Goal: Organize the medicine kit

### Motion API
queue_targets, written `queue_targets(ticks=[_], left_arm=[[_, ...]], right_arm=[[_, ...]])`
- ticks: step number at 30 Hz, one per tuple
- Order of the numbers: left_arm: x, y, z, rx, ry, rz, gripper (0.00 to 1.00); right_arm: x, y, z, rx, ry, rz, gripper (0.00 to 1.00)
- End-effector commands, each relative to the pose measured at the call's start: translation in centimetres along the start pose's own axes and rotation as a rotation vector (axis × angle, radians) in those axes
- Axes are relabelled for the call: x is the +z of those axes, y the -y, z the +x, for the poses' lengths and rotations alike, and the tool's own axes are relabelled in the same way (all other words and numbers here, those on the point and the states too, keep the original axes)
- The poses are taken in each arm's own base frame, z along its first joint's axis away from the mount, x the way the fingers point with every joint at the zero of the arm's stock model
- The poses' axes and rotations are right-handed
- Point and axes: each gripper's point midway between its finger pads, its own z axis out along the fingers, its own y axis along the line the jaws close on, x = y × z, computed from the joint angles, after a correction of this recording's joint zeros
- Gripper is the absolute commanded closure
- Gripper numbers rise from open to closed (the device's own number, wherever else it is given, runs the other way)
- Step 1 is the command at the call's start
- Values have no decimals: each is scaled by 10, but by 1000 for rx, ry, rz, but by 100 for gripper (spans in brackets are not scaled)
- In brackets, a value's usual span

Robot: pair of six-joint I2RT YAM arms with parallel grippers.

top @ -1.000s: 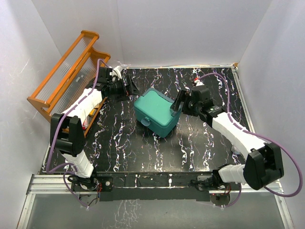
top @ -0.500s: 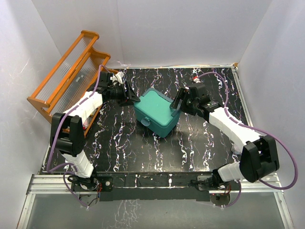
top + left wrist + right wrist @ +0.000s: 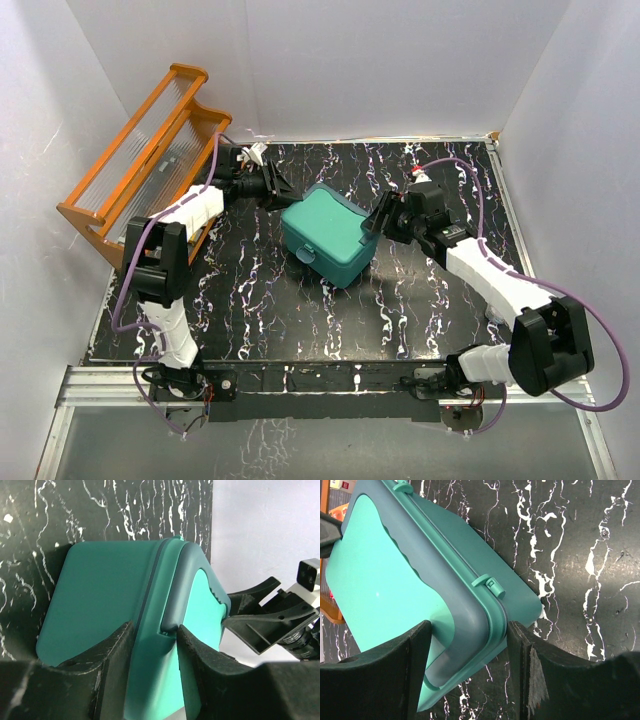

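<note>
As both narrowed | left hand, right hand straddle medicine kit

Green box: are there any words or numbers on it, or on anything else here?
No text can be read anywhere.
The medicine kit: plain, no words or numbers in any view.
A red-and-white patch in the right wrist view's top corner: maybe a label, too blurred to read.

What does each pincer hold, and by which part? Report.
Left pincer straddles the medicine kit at its lid's raised edge, right pincer at the opposite corner; a firm clamp cannot be told.
</note>
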Motion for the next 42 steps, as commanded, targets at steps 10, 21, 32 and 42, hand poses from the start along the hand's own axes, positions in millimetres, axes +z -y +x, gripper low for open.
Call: queue_targets(ticks=[10, 21, 32, 42], left_arm=[[35, 13, -16, 16, 18, -92, 58], [-56, 7, -26, 28, 339, -329, 1], [-90, 27, 32, -42, 402, -146, 1], [-77, 25, 72, -152, 408, 20, 1]], right_arm=[[-13, 1, 33, -62, -53, -29, 49], [-36, 1, -17, -52, 60, 117, 41], [-41, -31, -71, -224, 96, 92, 22], [-2, -49, -55, -297, -74, -45, 15]])
